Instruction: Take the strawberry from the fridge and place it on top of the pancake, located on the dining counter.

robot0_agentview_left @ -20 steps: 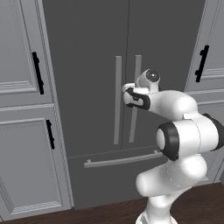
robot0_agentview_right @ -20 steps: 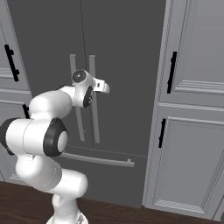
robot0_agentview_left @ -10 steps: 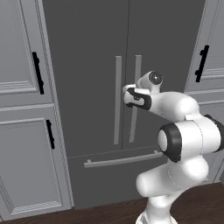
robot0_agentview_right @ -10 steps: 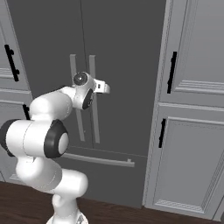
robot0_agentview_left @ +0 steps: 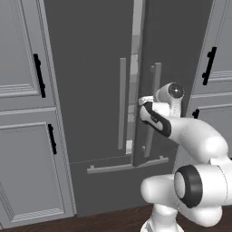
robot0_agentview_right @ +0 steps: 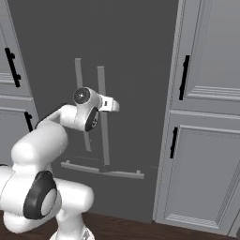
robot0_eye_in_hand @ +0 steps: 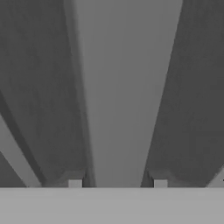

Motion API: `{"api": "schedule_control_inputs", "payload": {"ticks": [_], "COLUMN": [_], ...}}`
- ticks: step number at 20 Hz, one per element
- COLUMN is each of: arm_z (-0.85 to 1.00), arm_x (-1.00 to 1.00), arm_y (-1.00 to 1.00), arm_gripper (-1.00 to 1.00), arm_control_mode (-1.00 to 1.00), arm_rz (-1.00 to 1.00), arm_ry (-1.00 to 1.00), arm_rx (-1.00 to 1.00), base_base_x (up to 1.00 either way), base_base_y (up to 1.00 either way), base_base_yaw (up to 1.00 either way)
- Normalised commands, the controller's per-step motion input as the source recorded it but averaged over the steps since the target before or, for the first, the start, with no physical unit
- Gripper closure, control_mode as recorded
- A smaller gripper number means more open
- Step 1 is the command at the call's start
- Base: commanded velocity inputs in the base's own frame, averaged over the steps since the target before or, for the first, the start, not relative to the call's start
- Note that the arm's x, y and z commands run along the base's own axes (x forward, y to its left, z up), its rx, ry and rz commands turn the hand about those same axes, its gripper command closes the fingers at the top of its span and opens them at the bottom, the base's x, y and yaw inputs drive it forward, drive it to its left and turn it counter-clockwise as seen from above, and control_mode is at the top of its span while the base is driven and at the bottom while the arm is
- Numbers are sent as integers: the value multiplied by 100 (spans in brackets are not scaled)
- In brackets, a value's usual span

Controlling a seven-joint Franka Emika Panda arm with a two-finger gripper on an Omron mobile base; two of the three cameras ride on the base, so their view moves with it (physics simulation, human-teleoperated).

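The dark-grey fridge [robot0_agentview_left: 90,68] [robot0_agentview_right: 131,42] stands straight ahead. Its right door is a crack ajar, with a pale strip [robot0_agentview_left: 134,68] showing at the seam. My gripper [robot0_agentview_left: 146,102] [robot0_agentview_right: 113,104] [robot0_eye_in_hand: 117,183] is shut on that door's vertical bar handle [robot0_agentview_left: 154,86] [robot0_agentview_right: 103,122]. In the hand view the light handle [robot0_eye_in_hand: 127,100] runs up between the two fingertips [robot0_eye_in_hand: 75,183]. The left door's handle [robot0_agentview_left: 122,104] stands free. The strawberry, the pancake and the dining counter are out of view.
Light-grey panelled cabinets with black handles flank the fridge on the left [robot0_agentview_left: 27,136] and on the right [robot0_agentview_right: 206,140]. A lower drawer with a horizontal bar [robot0_agentview_left: 127,165] sits under the doors. A dark wood floor [robot0_agentview_right: 131,229] lies below.
The jaws have closed on the right door's handle. The hand has drawn back and the door has swung out a crack, opening a pale gap at the seam.
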Motion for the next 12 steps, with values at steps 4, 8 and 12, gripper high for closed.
{"api": "schedule_control_inputs", "payload": {"ticks": [4, 8, 12], "arm_z": [0, 2, 26], "arm_x": [-100, -100, -68], "arm_y": [-100, -100, -100], "arm_gripper": [100, 100, 100], "arm_control_mode": [-100, -100, -100], "arm_rz": [-13, -6, 3], "arm_ry": [8, 1, 0], "arm_rx": [12, 17, 24], "base_base_x": [0, 0, 0], "base_base_y": [0, 0, 0], "base_base_yaw": [0, 0, 0]}}
